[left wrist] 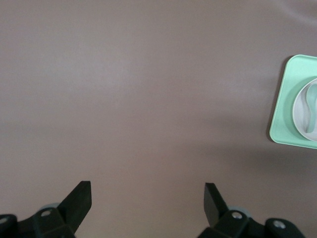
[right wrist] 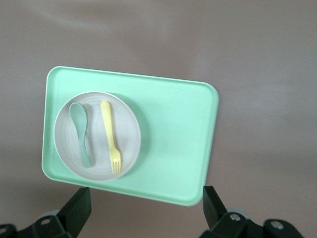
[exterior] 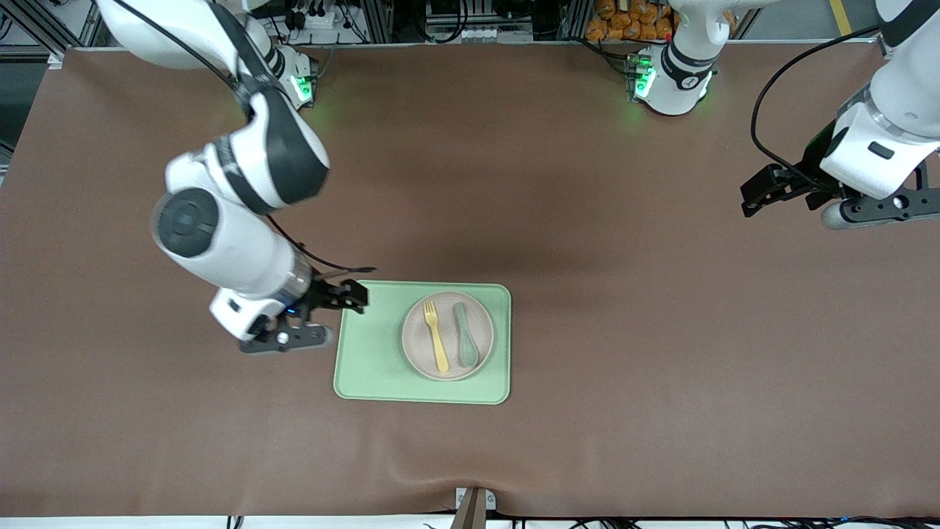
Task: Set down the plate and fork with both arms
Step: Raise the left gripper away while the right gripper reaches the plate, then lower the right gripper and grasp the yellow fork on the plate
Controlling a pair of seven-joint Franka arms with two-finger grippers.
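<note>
The off-white plate (exterior: 416, 339) lies on a light-green tray (exterior: 371, 356). The pale-yellow fork (exterior: 436, 336) lies on the plate beside a grey-green spoon (exterior: 466, 335). My right gripper (exterior: 356, 297) is open and empty, over the tray's edge toward the right arm's end. In the right wrist view the plate (right wrist: 126, 141), fork (right wrist: 110, 136) and spoon (right wrist: 80, 133) show ahead of the open right gripper (right wrist: 146, 203). My left gripper (exterior: 753, 198) is open and empty over bare table toward the left arm's end; it shows open in the left wrist view (left wrist: 147, 198).
The brown table mat (exterior: 587, 294) surrounds the tray. In the left wrist view a corner of the tray (left wrist: 287, 104) with the plate's rim (left wrist: 298, 111) and the spoon (left wrist: 312, 105) shows at the picture's edge. A mount (exterior: 474, 507) sits at the table's near edge.
</note>
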